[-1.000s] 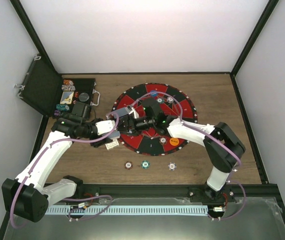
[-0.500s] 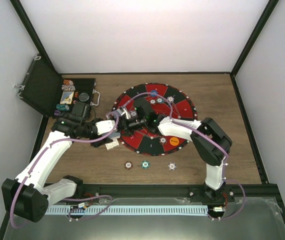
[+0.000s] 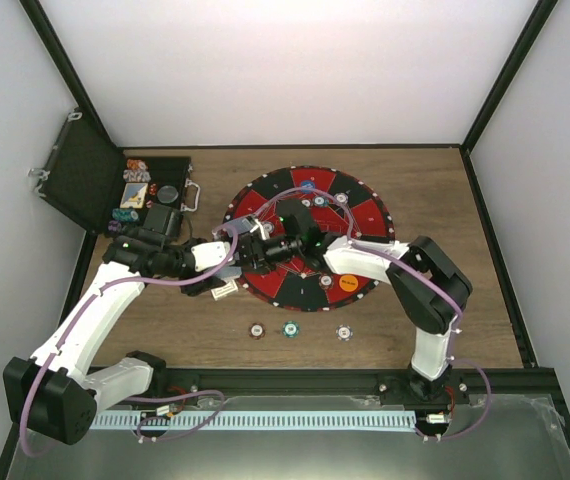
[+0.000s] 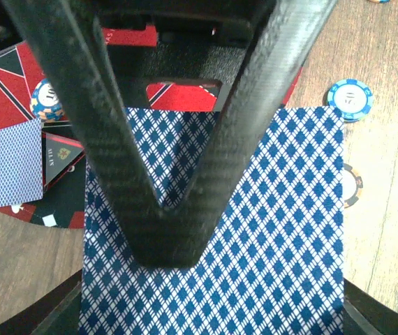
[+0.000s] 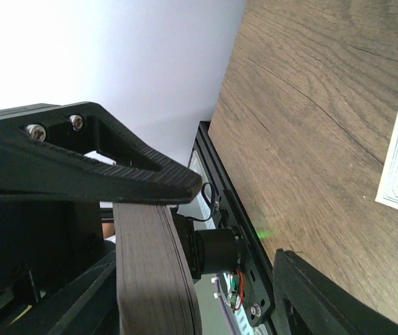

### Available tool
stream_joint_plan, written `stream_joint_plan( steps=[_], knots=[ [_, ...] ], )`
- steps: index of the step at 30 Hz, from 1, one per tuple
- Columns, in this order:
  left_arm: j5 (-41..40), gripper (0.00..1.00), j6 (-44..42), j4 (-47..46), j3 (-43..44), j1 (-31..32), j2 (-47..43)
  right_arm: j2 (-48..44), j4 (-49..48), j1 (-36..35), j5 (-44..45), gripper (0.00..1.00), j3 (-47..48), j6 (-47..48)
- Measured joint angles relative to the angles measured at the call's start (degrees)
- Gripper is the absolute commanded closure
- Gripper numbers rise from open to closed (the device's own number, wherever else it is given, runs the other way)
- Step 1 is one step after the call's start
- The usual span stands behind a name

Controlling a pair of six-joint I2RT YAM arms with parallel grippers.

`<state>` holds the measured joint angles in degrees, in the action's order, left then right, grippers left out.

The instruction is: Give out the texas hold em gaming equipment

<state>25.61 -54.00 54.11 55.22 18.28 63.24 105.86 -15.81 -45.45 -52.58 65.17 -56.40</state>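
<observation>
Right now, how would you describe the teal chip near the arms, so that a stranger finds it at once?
Find the round red-and-black mat on the wooden table. On the bare wood between the mat and the arm bases, three poker chips lie in a row. The teal chip is the middle one; the left chip looks brownish, the right chip whitish.
</observation>
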Motion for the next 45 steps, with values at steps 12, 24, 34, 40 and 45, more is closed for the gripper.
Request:
stream_joint_plan(
  steps=[12, 24, 34, 40, 45],
  knots=[
    [0.13, 0.96, 0.0, -0.52, 0.2, 0.0, 0.0, -4.0, 2.23, 1.88, -0.11, 0.56, -2.01, 0.76],
    [0.15, 0.96, 0.0, -0.9, 0.33, 0.0, 0.0, -6.54, 5.09, 1.31, 0.09, 0.38, -2.47, 2.64],
    [-0.5, 0.96, -0.02, -0.33, 0.5, -0.04, 0.07, -1.49, 3.17, -0.94, -1.9, 0.4, -0.13, 1.7],
    [-0.5, 0.96, -0.02, -0.37, 0.5, -0.04, 0.07, -1.31, 2.91, -0.11, -2.56, 0.47, -0.09, 2.14],
    [-0.26, 0.96, -0.02, -0.17, 0.61, 0.04, 0.17, -2.84, 3.8, 1.73, -2.69, 0.51, -1.53, 3.87]
  ],
)
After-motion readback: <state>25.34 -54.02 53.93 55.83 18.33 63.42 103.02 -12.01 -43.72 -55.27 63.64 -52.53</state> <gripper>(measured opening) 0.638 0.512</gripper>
